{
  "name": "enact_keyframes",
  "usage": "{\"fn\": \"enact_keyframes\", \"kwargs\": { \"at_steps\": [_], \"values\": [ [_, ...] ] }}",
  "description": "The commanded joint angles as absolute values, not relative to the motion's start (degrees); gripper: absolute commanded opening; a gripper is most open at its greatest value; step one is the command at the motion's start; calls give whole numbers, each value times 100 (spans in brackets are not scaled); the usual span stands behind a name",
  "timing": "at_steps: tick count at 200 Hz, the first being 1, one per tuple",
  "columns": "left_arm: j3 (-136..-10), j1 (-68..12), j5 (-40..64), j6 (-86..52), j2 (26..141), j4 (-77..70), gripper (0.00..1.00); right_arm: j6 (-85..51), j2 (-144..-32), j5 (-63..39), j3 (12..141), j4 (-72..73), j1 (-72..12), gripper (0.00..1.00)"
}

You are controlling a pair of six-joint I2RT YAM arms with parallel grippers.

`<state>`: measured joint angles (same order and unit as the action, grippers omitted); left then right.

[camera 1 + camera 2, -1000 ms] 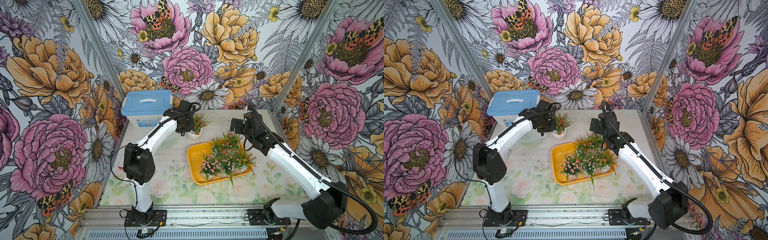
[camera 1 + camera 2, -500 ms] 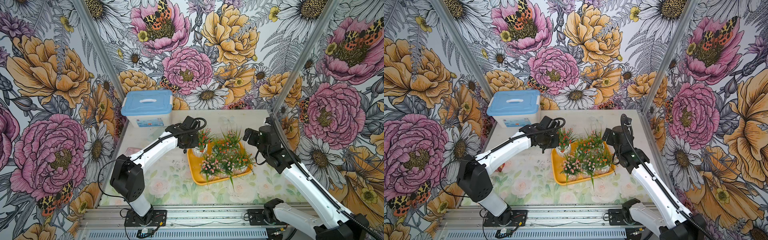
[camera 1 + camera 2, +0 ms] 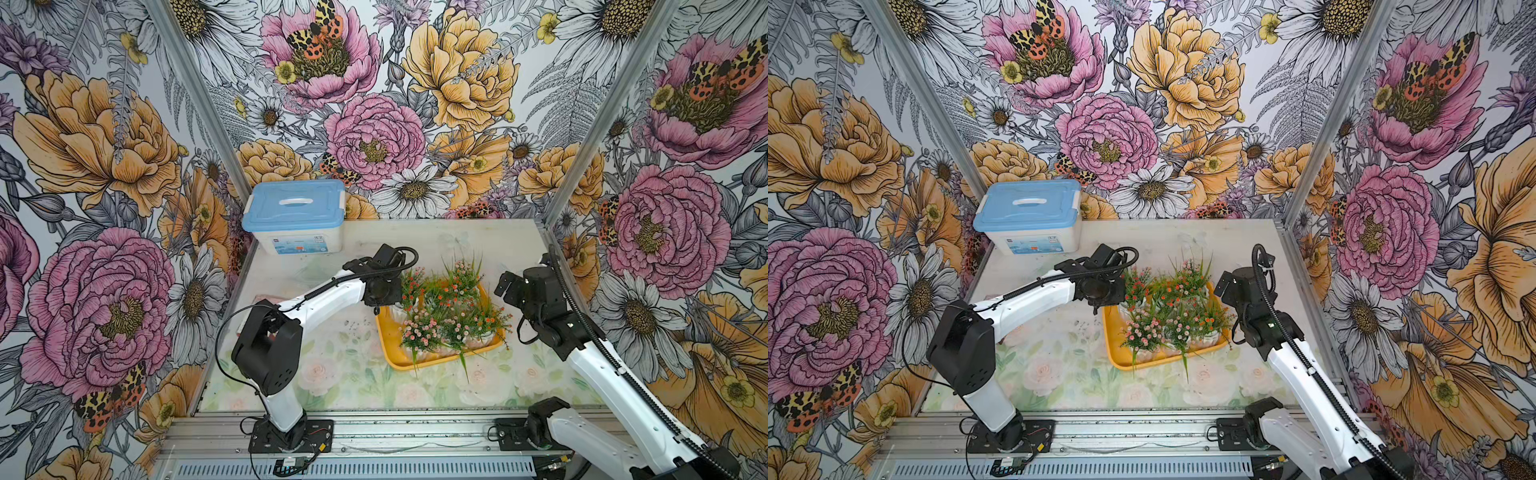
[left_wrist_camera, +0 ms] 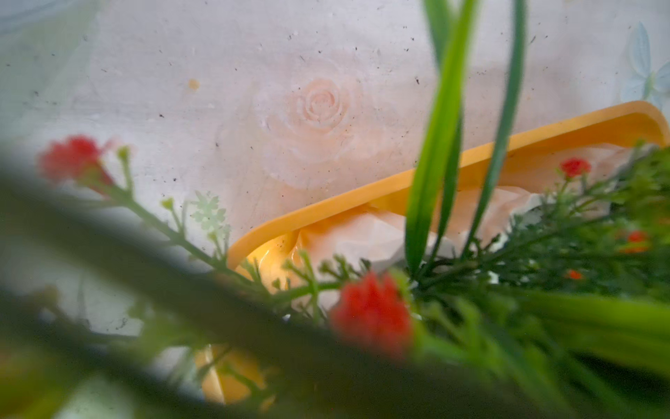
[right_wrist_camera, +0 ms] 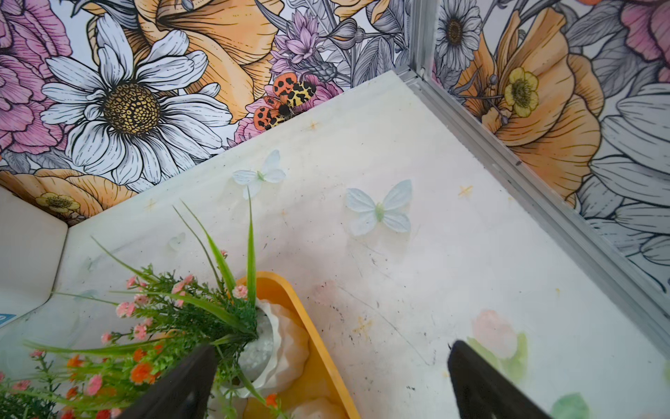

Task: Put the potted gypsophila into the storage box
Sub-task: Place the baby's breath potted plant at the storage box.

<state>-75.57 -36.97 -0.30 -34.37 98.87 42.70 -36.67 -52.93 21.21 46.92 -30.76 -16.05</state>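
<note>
In both top views the yellow storage box holds several potted gypsophila with orange and pink blossoms. My left gripper is over the box's back left corner, shut on one more potted gypsophila with red blossoms. Its white pot hangs just inside the rim. In the left wrist view blurred sprigs and a red blossom hide the jaws, and the box rim shows behind them. My right gripper stands open and empty at the box's right side.
A white bin with a light-blue lid stands at the back left corner. Flowered walls and metal posts close in the table on three sides. A small pinkish thing lies near the left wall behind the left arm.
My left arm carried the red-blossomed pot from the back of the table forward to the box's back left corner. My right arm drew back to the right, away from the plants.
</note>
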Motion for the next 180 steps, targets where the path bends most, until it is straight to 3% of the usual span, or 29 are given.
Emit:
{"fn": "enact_keyframes", "kwargs": {
  "at_steps": [1,41,68,125,129,132,135,180],
  "values": [
    [-7461,-3739,1,-3722,9848,3711,3,-3762,-5128,2109,4608,-3103,-1497,99],
    [-7335,-3752,-85,-3792,9711,3692,22,-3726,-5230,2074,4612,-3095,-1345,99],
    [-7257,-3727,-208,-3819,9418,3700,44,-3661,-5389,2083,4736,-3094,-1247,99],
    [-6653,-3013,-210,-3759,8063,3709,62,-3294,-5475,2186,5010,-3114,-724,99],
    [-6567,-2919,-226,-3727,7931,3709,71,-3275,-5452,2203,5009,-3111,-654,99],
    [-6511,-2836,-233,-3701,7829,3711,92,-3258,-5442,2212,5010,-3119,-595,99],
    [-6450,-2753,-229,-3662,7731,3709,98,-3248,-5415,2227,5001,-3120,-539,99],
    [-5726,-1334,-386,-2758,6504,3669,99,-2792,-5337,2215,4769,-3115,223,99]
  ]
}}
